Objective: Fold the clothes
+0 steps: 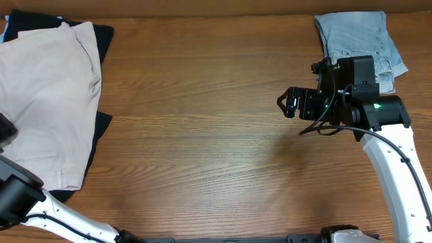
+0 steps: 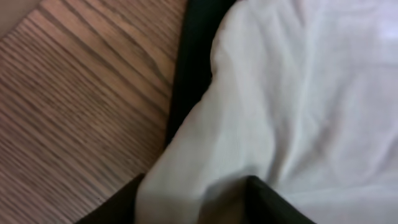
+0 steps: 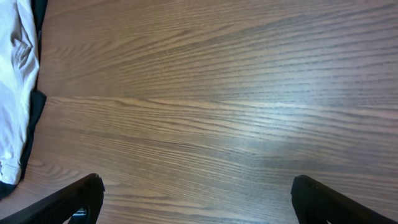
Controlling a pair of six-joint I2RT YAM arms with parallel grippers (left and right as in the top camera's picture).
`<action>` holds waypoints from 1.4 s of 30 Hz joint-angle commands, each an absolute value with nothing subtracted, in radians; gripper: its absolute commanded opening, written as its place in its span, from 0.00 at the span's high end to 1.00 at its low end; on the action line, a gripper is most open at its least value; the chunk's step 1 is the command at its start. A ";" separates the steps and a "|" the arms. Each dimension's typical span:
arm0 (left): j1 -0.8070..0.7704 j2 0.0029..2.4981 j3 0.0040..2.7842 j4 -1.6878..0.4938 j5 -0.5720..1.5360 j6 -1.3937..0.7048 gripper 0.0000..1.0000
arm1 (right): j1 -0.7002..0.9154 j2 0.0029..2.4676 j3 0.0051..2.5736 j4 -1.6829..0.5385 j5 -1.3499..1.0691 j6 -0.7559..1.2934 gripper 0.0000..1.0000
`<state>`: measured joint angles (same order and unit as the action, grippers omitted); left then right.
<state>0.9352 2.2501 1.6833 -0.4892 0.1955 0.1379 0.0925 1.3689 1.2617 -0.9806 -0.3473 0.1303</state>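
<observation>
The beige khaki shorts (image 1: pixel 47 101) lie spread at the far left on top of a black garment (image 1: pixel 104 37). My left gripper (image 1: pixel 4 128) sits at their left edge, mostly cut off by the frame. In the left wrist view its fingers (image 2: pixel 196 205) are closing on a raised bulge of the beige shorts (image 2: pixel 298 93), with the black garment (image 2: pixel 193 62) showing beneath. The light-blue denim shorts (image 1: pixel 354 34) lie folded at the back right. My right gripper (image 1: pixel 289 104) is open and empty over bare wood; its fingers (image 3: pixel 196 199) are wide apart.
The wooden table (image 1: pixel 202 135) runs between the two piles. The right wrist view shows the edge of the beige shorts (image 3: pixel 12 93) far to its left. The right arm's white link (image 1: pixel 398 169) crosses the front right.
</observation>
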 commanded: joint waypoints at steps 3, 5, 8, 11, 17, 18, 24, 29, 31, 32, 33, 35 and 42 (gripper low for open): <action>0.912 2.182 1.737 -0.528 0.185 -0.026 0.51 | 0.097 1.365 1.282 -0.945 -0.339 0.131 0.00; 0.902 2.137 1.737 -0.555 0.185 -0.059 0.47 | 0.097 1.365 1.282 -0.930 -0.339 0.131 0.00; 0.886 2.068 1.737 -0.612 0.186 -0.096 0.46 | 0.097 1.365 1.282 -0.914 -0.339 0.131 0.00; 0.868 2.007 1.737 -0.678 0.185 -0.098 0.60 | 0.097 1.365 1.282 -0.900 -0.340 0.131 0.00; 0.841 1.994 1.737 -0.721 0.185 -0.097 0.92 | 0.097 1.365 1.282 -0.900 -0.346 0.131 0.00; 0.838 1.996 1.737 -0.727 0.185 -0.098 0.92 | 0.097 1.365 1.282 -0.904 -0.346 0.131 0.00; 0.848 1.999 1.737 -0.704 0.129 -0.047 0.27 | 0.097 1.365 1.282 -0.919 -0.346 0.131 0.00; 0.882 2.021 1.737 -0.632 0.089 0.051 0.27 | 0.097 1.365 1.282 -0.917 -0.346 0.131 0.00; 0.892 2.046 1.737 -0.594 0.089 0.089 0.25 | 0.097 1.365 1.282 -0.914 -0.346 0.131 0.00; 0.896 2.060 1.736 -0.580 0.089 0.106 0.25 | 0.097 1.365 1.282 -0.913 -0.346 0.131 0.00; 0.899 2.084 1.737 -0.559 0.089 0.123 0.22 | 0.097 1.365 1.282 -0.913 -0.345 0.131 0.00; 0.903 2.118 1.736 -0.539 0.086 0.151 0.20 | 0.097 1.365 1.282 -0.913 -0.346 0.131 0.00; 0.910 2.214 1.737 -0.542 0.075 0.184 0.20 | 0.097 1.365 1.282 -0.913 -0.346 0.131 0.00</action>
<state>0.9051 2.1761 1.7306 -0.5392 0.0898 0.1394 0.0925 1.3689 1.2617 -0.9180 -0.3481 0.1303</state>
